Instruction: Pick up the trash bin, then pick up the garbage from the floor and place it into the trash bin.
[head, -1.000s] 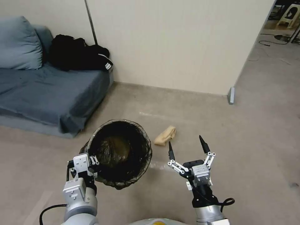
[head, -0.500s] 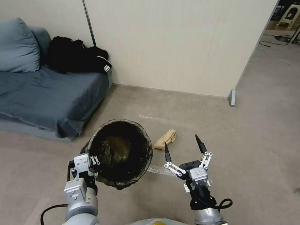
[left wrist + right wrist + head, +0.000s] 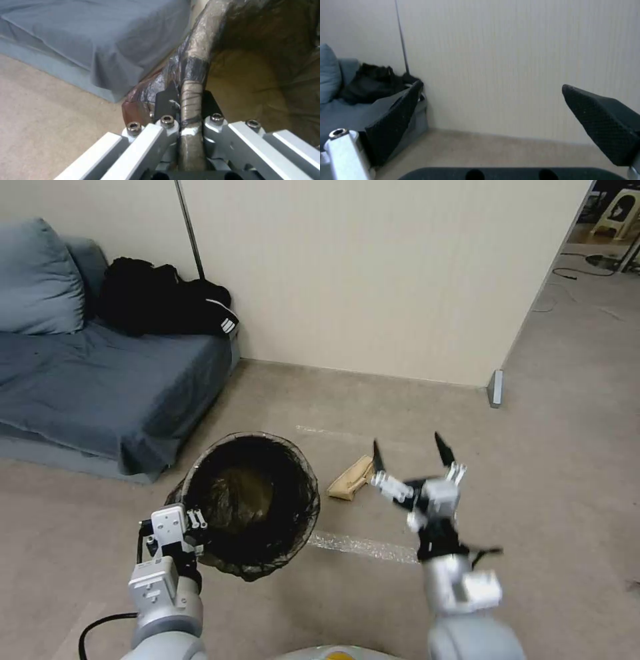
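Raised and advanced, the right claw (image 3: 408,452), tips apart, hangs just right of the tan paper bag (image 3: 351,479), which lies on the floor right of the trash bin (image 3: 248,500), long axis slanting. Left wrist view: left claw (image 3: 190,110) clamps the bin's rim. Right wrist view: tips spread.

Bare floor (image 3: 400,413) around paper bag (image 3: 349,480); trash bin (image 3: 250,500) just left.

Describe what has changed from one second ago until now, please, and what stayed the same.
The right gripper, open, moved forward and up, and now shows beside the tan paper bag. It took hold of nothing. The bag still lies on the floor next to the trash bin. The left gripper stays shut on the bin's rim. The camera shifted slightly early on.
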`<state>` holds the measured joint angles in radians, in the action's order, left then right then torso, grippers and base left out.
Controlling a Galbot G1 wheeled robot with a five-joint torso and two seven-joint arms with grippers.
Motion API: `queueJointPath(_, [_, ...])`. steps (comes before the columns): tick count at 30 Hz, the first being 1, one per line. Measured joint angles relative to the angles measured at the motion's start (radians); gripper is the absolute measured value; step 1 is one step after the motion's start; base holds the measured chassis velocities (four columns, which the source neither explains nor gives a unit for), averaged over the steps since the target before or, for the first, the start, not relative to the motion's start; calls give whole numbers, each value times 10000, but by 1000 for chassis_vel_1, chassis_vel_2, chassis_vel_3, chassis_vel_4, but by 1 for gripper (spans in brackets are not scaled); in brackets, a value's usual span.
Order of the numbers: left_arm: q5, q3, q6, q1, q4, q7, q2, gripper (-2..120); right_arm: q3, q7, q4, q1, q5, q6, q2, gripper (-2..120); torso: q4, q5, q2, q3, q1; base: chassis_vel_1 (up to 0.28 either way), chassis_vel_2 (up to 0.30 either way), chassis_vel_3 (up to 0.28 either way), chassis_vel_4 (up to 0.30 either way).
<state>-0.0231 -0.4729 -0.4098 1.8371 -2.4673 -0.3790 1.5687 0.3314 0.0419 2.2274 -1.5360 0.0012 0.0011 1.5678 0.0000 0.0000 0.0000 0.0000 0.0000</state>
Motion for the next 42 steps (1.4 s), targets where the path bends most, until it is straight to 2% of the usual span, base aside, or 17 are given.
queueJointPath(3, [8, -6, 10, 52, 15, 18, 35, 1, -61, 358, -436, 656, 411, -742, -214, 100, 0, 2, 0, 0, 0, 0, 0, 0, 0])
queueJointPath(6, [94, -10, 23, 136, 72, 22, 114, 1, -246, 946, -1464, 1711, 1109, -1851, -453, 100, -1, 0, 0, 1, 0, 0, 0, 0, 0])
queueJointPath(13, [218, 3, 50, 210, 157, 27, 248, 1, -640, 1573, -3079, 2983, 2520, -3158, -562, 100, 0, 0, -1, 1, 1, 0, 0, 0, 0])
queueJointPath(20, [390, 128, 120, 328, 167, 23, 397, 1, -1057, 2224, -4715, 4465, 4490, -4908, -812, 100, -2, -1, -1, 1, 1, 0, 0, 0, 0])
queueJointPath(21, [390, 128, 120, 328, 167, 23, 397, 1, -1057, 2224, -4715, 4465, 4490, -4908, -812, 100, -2, -1, -1, 1, 1, 0, 0, 0, 0])
queueJointPath(24, [422, 158, 172, 368, 151, -11, 404, 1, -1183, 2581, -5788, 5124, 5191, -5397, -836, 100, -1, 0, -1, 1, 1, 0, 0, 0, 0])
queueJointPath(32, [418, 128, 193, 440, 39, -64, 403, 1, -1097, 2719, -7721, 5852, 5434, -5609, -516, 100, 0, 0, -1, 1, 1, 0, 0, 0, 0])
queueJointPath(42, [464, 249, 239, 455, 73, -113, 399, 1, -851, 2364, -9690, 6449, 4938, -4769, -66, 100, 0, 0, -1, 0, 0, 0, 0, 0, 0])
